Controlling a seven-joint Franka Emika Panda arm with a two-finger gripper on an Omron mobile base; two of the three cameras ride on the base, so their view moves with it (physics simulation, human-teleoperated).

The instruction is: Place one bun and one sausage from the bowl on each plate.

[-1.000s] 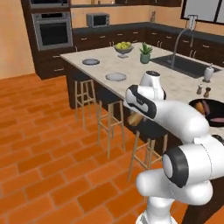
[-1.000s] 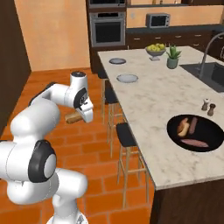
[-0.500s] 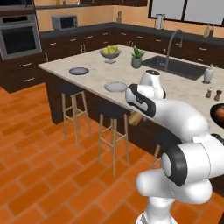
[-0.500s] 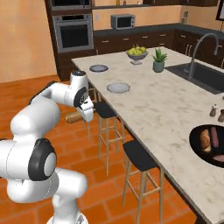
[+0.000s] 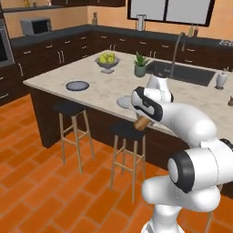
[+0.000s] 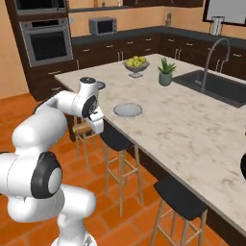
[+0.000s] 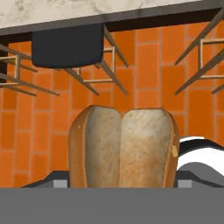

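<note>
- Gripper [image 5: 142,122] — carried low beside the island counter [image 5: 91,86], over the orange brick floor [image 5: 45,182]; the fingers are hidden behind the load, yet a bun [image 7: 124,148] is held between them, closed on its sides.
- Bun — split down the middle, pale crumb with a brown crust; seen in the left base view as a tan lump under the hand [image 5: 141,123], clear of the counter top.
- Plates — two, pale grey-blue. The nearer plate [image 5: 125,102] is laid at the counter's edge, just beside the wrist; the farther plate [image 5: 77,85] is set well apart along the same edge. Both are bare.
- Stools — a dark-seated stool [image 7: 68,46] is seen below the hand, with wooden legs splayed over the bricks.
- Other counter items — a grey footed fruit bowl [image 5: 108,60], a potted plant [image 5: 140,66], a sink [image 5: 182,73].
</note>
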